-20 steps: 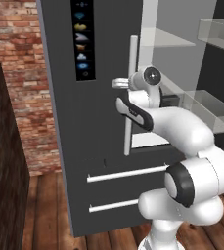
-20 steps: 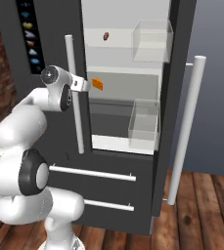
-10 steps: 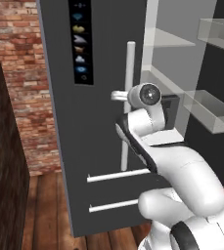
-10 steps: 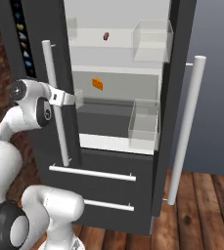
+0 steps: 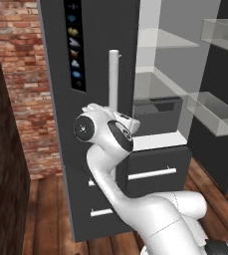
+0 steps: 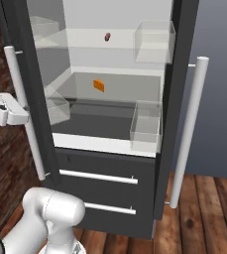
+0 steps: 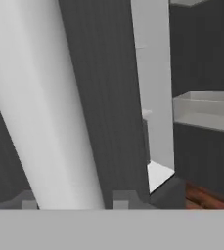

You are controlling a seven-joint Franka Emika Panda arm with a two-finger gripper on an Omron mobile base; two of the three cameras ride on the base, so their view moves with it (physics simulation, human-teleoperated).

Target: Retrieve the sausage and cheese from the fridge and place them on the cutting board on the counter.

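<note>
The fridge [image 6: 179, 74] stands with both doors open onto its white inside. A small dark red sausage [image 6: 107, 36] lies on the upper glass shelf. An orange cheese wedge [image 6: 99, 85] rests on the shelf below. My gripper [image 6: 22, 113] is shut on the left door's long white bar handle [image 6: 17, 79]. In the hand view that handle [image 7: 45, 112] runs between my fingertips [image 7: 121, 200], with the gripper [image 7: 74, 201] closed around it. From the left base view, the gripper [image 5: 121, 118] sits at the middle of the handle [image 5: 114, 74]. The cutting board and the counter are out of view.
A red brick wall [image 5: 21, 74] and a dark panel [image 5: 1, 174] stand to the left of the fridge. Clear door bins [image 6: 147, 124] hang on the right door, whose handle [image 6: 187, 131] juts out. Two drawers [image 6: 100, 176] sit below, over the wooden floor [image 6: 204, 213].
The left fridge door has swung further open, my arm drawing its handle back and to the left. The sausage and cheese have stayed on their shelves.
</note>
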